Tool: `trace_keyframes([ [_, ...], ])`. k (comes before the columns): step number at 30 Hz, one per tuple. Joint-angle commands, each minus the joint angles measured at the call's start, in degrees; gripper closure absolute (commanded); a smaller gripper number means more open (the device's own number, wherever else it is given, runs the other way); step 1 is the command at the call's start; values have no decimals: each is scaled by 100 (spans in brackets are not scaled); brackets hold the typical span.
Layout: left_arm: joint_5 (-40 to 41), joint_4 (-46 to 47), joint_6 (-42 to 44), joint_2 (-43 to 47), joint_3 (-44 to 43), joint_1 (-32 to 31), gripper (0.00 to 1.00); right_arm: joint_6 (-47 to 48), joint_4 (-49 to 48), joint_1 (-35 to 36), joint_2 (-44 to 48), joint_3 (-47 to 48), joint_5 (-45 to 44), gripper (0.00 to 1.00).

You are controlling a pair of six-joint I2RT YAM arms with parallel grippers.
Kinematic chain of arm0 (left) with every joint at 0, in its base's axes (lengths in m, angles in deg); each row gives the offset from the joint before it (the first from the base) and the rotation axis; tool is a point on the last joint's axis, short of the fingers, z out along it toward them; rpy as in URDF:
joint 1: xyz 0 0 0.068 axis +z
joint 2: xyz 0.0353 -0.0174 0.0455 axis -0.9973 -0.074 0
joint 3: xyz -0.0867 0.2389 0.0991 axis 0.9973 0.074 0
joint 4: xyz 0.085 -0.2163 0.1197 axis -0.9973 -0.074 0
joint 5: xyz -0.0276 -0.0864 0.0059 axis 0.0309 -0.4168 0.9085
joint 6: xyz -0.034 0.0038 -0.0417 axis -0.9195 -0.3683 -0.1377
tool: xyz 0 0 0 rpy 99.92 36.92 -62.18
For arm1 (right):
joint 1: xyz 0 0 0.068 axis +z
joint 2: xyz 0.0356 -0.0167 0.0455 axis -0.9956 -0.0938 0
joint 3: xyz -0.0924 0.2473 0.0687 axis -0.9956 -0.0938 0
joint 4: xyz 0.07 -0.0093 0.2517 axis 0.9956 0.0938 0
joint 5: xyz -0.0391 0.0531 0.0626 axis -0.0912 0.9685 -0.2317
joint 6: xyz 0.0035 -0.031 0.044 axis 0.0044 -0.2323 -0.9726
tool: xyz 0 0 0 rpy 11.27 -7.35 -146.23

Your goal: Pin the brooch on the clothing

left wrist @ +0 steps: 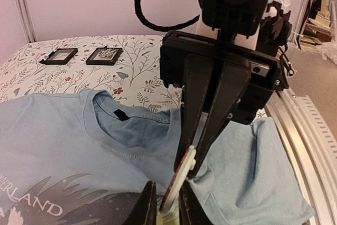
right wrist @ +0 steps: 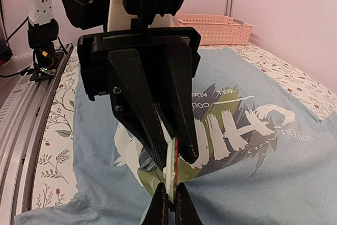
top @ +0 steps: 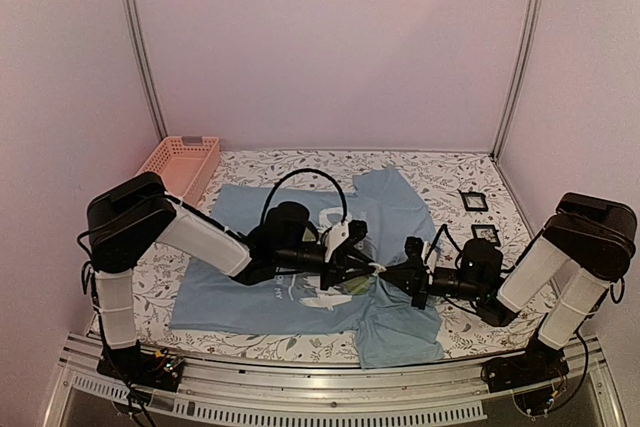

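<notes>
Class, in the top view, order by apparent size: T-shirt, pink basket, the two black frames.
1. T-shirt
2. pink basket
3. far black frame and near black frame: these look alike, so unranked.

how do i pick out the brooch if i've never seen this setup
Find the light blue T-shirt in the middle. Over its print the left tool and right tool meet tip to tip, pinching the brooch edge-on between them. Unlike the black square frames lying off the shirt, it is a thin round disc.

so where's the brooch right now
In the top view the brooch is over the right part of the clothing, pinched between left end effector and right end effector.
</notes>
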Motion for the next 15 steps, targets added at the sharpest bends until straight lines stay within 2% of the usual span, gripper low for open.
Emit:
trace_keyframes([
  [1,-227,-90,91,-45,-11,75,86,-42,36,-67,-8,93,261,100],
  [5,-305,-134,56,-44,-11,77,98,-38,53,-89,-6,93,281,100],
  [8,-321,-148,7,-18,15,87,100,-34,85,-99,2,98,246,100],
  [12,-306,-149,-89,9,3,102,100,15,120,-100,-27,121,166,70],
  [15,-317,-109,-144,17,-9,94,100,40,183,-99,-175,261,334,61],
])
